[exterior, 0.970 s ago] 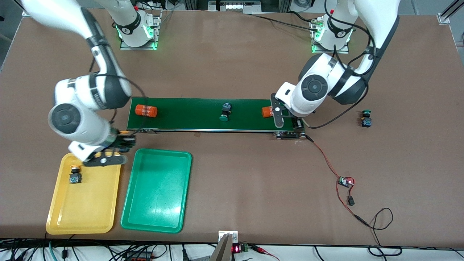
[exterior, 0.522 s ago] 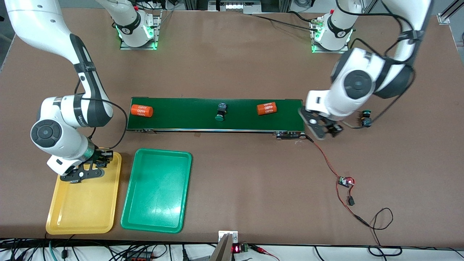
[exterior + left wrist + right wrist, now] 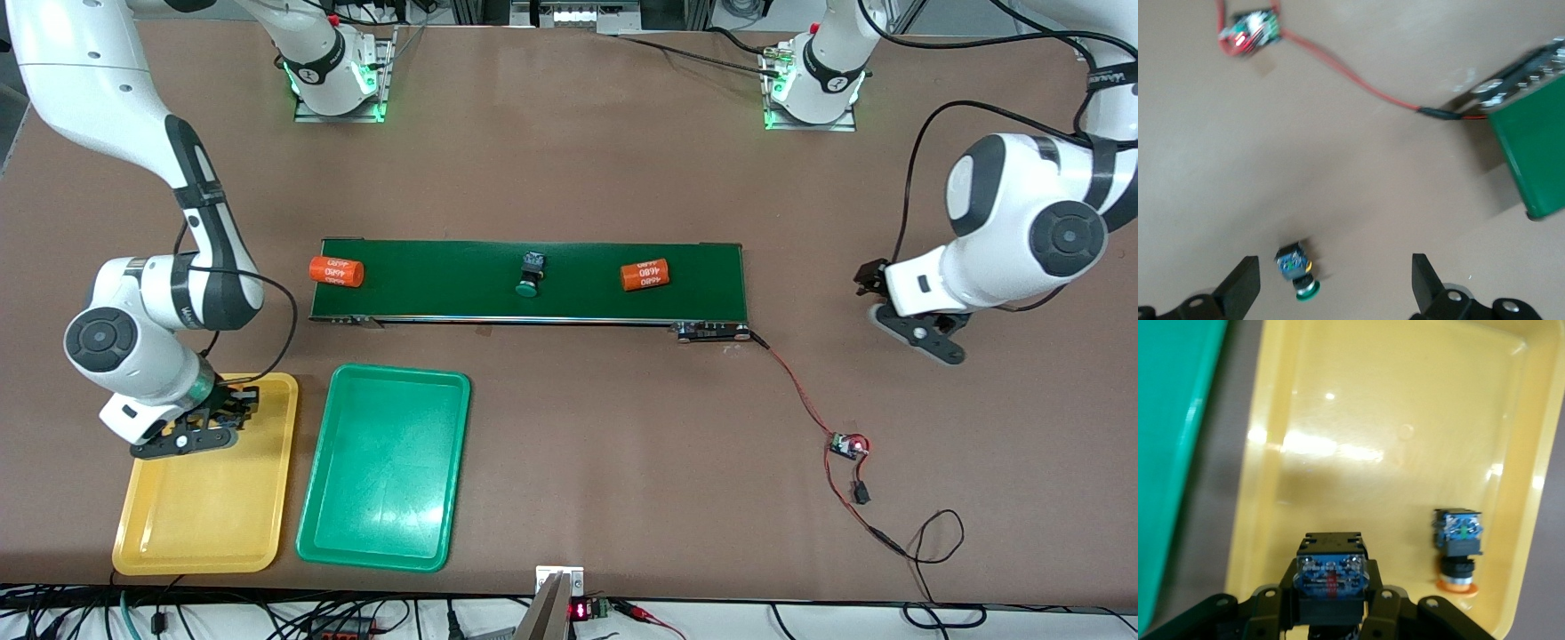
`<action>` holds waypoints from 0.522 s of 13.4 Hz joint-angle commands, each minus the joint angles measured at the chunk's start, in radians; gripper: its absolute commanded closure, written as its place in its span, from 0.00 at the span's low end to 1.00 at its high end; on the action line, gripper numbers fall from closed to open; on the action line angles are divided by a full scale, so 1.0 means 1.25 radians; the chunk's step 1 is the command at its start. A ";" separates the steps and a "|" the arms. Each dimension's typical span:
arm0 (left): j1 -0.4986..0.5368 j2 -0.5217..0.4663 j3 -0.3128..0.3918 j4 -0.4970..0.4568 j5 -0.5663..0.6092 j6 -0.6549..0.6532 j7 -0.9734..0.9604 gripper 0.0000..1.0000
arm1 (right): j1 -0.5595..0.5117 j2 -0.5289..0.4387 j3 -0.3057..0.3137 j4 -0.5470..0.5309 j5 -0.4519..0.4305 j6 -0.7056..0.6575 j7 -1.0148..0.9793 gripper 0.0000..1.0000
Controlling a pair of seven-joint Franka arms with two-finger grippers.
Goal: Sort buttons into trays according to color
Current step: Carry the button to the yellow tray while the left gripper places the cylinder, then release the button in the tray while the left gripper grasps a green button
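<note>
Trays: yellow tray [image 3: 206, 524] and green tray [image 3: 384, 471] lie side by side on the bench [image 3: 587, 462], nearest the front camera, toward the right arm's end; the yellow one is the outer of the two.
Button in yellow tray: the right wrist view shows one yellow-capped button [image 3: 1458, 547] lying on the tray floor [image 3: 1405, 433] close to a side wall; the arm covers it in the front view.
Right tool: the right tool [image 3: 222, 411] hangs over the yellow tray's end nearest the conveyor, clenched on a blue-bodied button [image 3: 1331, 577]; its cap is hidden, so its colour cannot be told.
Circuit board: a small board [image 3: 846, 444] with red wire [image 3: 800, 391] sits on the bare bench, toward the left arm's end.
Conveyor: a long dark-green belt [image 3: 444, 284] lies farther from the front camera than the trays.
On the belt: a green-capped button [image 3: 530, 274] lies on its side at mid-belt, between two orange cylinders [image 3: 337, 270] [image 3: 644, 276] with white print, well apart from each.
Left tool: the left tool [image 3: 1331, 293] hovers over the bench past the belt's end, released, fingers [image 3: 1245, 287] spread wide.
Button on the bench: another green-capped button [image 3: 1297, 270] lies on the bare bench under the left tool, between its fingers in the left wrist view and touching neither; the arm hides it in the front view.
</note>
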 commanded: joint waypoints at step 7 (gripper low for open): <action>-0.002 0.060 0.134 -0.060 -0.008 0.060 -0.144 0.00 | -0.020 0.081 -0.027 0.027 -0.016 0.134 -0.049 0.73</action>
